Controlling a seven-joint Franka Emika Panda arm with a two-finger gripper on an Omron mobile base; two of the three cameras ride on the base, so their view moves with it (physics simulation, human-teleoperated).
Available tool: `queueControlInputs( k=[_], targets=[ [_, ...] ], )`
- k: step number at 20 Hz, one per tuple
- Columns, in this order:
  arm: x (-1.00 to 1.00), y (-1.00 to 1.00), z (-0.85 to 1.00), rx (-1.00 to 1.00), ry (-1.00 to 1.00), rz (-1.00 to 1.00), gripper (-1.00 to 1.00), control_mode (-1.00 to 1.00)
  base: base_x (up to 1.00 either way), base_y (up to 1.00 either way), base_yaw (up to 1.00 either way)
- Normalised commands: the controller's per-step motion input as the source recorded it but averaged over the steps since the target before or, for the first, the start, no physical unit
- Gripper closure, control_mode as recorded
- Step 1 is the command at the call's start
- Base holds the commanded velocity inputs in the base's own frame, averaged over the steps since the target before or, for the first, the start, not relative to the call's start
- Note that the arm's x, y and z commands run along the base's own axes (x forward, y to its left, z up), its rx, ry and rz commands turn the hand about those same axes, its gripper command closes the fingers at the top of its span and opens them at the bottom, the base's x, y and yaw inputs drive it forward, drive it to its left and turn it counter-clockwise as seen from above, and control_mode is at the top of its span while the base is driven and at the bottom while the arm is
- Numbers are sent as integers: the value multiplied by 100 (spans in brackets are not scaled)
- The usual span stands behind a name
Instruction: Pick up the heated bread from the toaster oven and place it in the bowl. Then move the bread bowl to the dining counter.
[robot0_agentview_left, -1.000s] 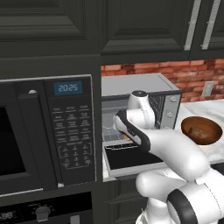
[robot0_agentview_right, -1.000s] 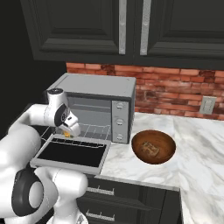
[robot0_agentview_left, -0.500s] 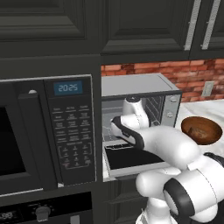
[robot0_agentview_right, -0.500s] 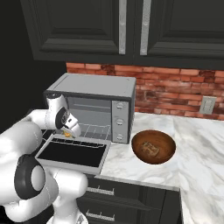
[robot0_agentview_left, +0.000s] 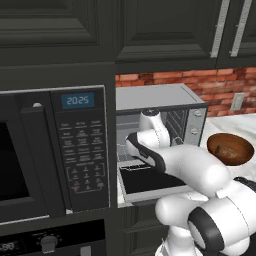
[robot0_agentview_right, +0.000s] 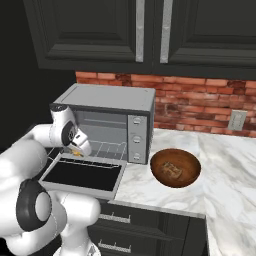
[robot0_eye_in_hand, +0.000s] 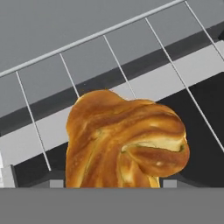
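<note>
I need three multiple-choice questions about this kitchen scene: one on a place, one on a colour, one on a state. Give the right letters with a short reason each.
1. Where is the bread?
A. In the bowl
B. On the wire rack of the toaster oven
C. On the marble counter

2. What colour is the wall behind the toaster oven?
A. Red brick
B. White tile
C. Green paint

3. How is the toaster oven door?
A. Shut
B. Taken off
C. Dropped open, lying flat

Answers:
1. B: the hand view shows the bread lying on the rack wires, and the bowl beside the oven holds no bread.
2. A: red bricks run behind the oven under the dark cabinets.
3. C: the dark glass door lies flat in front of the oven mouth in both base views.
</note>
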Motion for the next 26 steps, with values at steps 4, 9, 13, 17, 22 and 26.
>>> queueControlInputs(
  k=[4, 9, 13, 17, 22, 26],
  targets=[
    [-100, -38, 43, 0, -23, -16, 100, -100, 0, 0, 0],
    [-97, -79, 77, 1, -17, -24, 100, -100, 0, 0, 0],
    [-66, -100, 81, 7, -2, -26, 100, -100, 0, 0, 0],
    [-32, -100, 76, 11, 0, -26, 100, -100, 0, 0, 0],
    [-2, -100, 61, 19, 1, -25, 100, -100, 0, 0, 0],
    [0, -100, 27, 20, 8, -19, 100, -100, 0, 0, 0]
  ],
)
